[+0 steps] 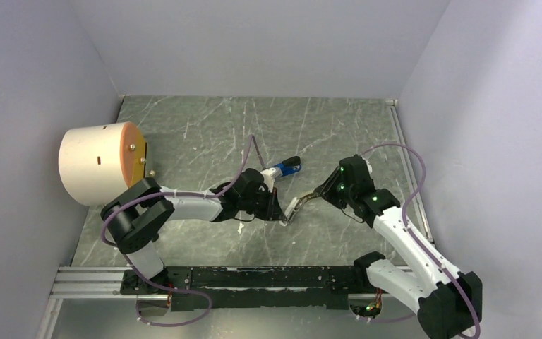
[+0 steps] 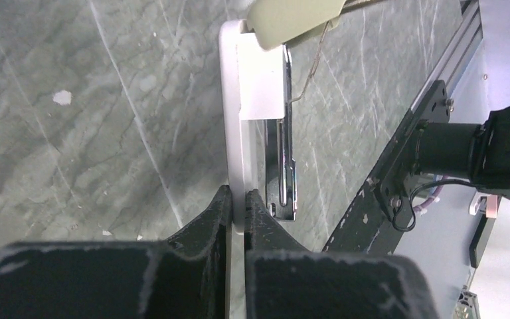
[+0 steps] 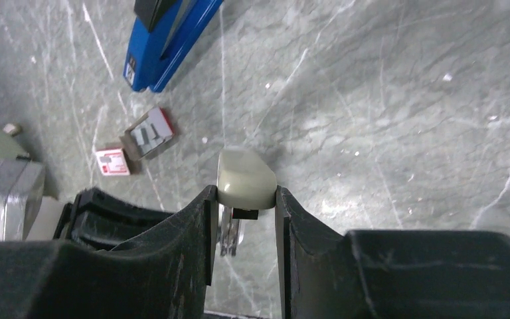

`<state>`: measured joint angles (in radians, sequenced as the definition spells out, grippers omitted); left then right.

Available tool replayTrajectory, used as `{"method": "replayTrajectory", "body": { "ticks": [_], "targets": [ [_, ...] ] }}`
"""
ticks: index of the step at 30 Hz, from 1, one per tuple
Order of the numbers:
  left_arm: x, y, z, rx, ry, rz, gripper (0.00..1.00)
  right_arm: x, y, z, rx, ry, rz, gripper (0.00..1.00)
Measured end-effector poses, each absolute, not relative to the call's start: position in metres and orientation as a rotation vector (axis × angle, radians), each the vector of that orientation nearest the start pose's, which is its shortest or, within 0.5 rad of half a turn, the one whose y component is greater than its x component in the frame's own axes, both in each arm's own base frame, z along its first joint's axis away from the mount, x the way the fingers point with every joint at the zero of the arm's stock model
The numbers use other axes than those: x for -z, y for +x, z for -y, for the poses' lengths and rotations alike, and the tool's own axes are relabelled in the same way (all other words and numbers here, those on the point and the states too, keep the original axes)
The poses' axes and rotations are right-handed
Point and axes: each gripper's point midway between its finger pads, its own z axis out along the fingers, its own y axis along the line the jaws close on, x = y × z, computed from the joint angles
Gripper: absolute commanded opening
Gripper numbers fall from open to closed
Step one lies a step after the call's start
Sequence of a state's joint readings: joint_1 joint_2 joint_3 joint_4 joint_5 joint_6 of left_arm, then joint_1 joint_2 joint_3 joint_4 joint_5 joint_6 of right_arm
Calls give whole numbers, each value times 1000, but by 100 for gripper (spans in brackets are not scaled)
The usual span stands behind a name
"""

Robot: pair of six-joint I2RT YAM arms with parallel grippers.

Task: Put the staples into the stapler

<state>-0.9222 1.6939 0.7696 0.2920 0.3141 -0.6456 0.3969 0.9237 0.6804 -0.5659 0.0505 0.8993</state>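
The blue stapler (image 1: 282, 169) with a black tip lies on the table beyond both grippers; it also shows in the right wrist view (image 3: 166, 40). The grey staples (image 3: 147, 135) sit in an open red tray, with the tiny red box (image 3: 113, 161) beside it. My left gripper (image 2: 238, 196) is shut on the white flat end of a pale beige bar (image 2: 252, 86) with a chrome channel (image 2: 287, 173). My right gripper (image 3: 244, 196) is shut on that bar's rounded beige end (image 3: 246, 178). The bar (image 1: 295, 207) spans between my left gripper (image 1: 280, 215) and my right gripper (image 1: 315, 196).
A large cream cylinder with an orange face (image 1: 102, 161) stands at the left. A black rail (image 1: 254, 277) runs along the near edge, also in the left wrist view (image 2: 398, 159). Grey walls close in the table on three sides.
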Motion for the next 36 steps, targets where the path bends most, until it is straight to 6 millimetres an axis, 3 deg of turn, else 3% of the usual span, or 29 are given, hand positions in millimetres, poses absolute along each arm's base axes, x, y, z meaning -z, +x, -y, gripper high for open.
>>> {"method": "replayTrajectory", "body": {
  "ticks": [18, 26, 31, 36],
  "targets": [
    [-35, 173, 380, 1154, 537, -2453, 5, -86, 260, -124, -487, 532, -2472, 19],
    [-34, 170, 383, 1189, 395, -2525, 5, -84, 264, -131, -563, 468, -2449, 51],
    [-26, 166, 383, 1176, 359, -2572, 5, -58, 243, -136, -608, 413, -2534, 63],
    [-28, 167, 387, 1180, 348, -2571, 5, -46, 232, -144, -672, 380, -2580, 65]
  ]
}}
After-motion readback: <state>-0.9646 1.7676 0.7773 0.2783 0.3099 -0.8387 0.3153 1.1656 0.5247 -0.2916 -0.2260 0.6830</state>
